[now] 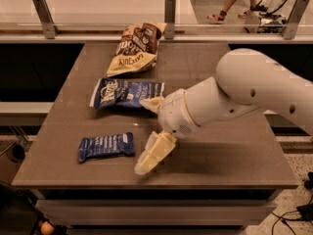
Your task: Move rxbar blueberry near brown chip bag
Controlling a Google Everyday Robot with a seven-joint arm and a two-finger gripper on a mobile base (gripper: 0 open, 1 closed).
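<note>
The rxbar blueberry (106,146), a small flat dark-blue wrapper, lies near the front left of the brown table (234,155). The brown chip bag (134,48), brown and cream-yellow, lies at the table's back edge. My gripper (142,136) hangs low over the table just right of the bar. It is open and empty, with one cream finger (155,152) at the front and the other towards the blue-and-white bag. It does not touch the bar.
A blue-and-white chip bag (126,93) lies between the bar and the brown bag. A glass rail with metal posts (169,13) runs behind the table. A person's legs (239,6) show at the back right.
</note>
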